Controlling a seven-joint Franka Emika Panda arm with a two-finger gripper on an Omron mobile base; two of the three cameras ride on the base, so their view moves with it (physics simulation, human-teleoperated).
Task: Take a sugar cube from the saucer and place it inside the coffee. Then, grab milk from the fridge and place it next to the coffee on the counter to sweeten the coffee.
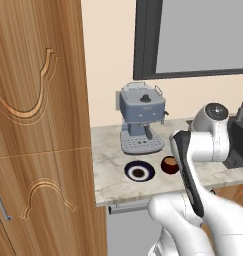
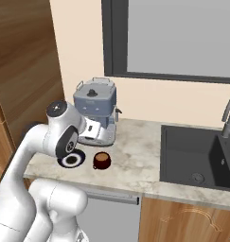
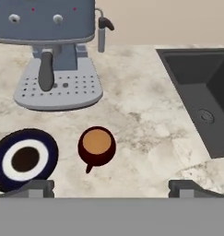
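Above the counter (image 3: 145, 120), the gripper (image 3: 111, 186) is wide open and empty; swinging low could knock the coffee (image 3: 97, 146) over.

Left base view looks from behind my arm's left, forward and down at the counter (image 1: 113, 172), with a wooden cabinet (image 1: 38, 125) close on its left. Right base view looks from behind my right, taking in the same counter plus the sink (image 2: 197, 156). Both share the espresso machine (image 1: 141, 119), saucer (image 1: 139, 171) and coffee (image 1: 169, 164). My hand view sits nearer, looking steeply down on the coffee, saucer, machine base and sink corner.
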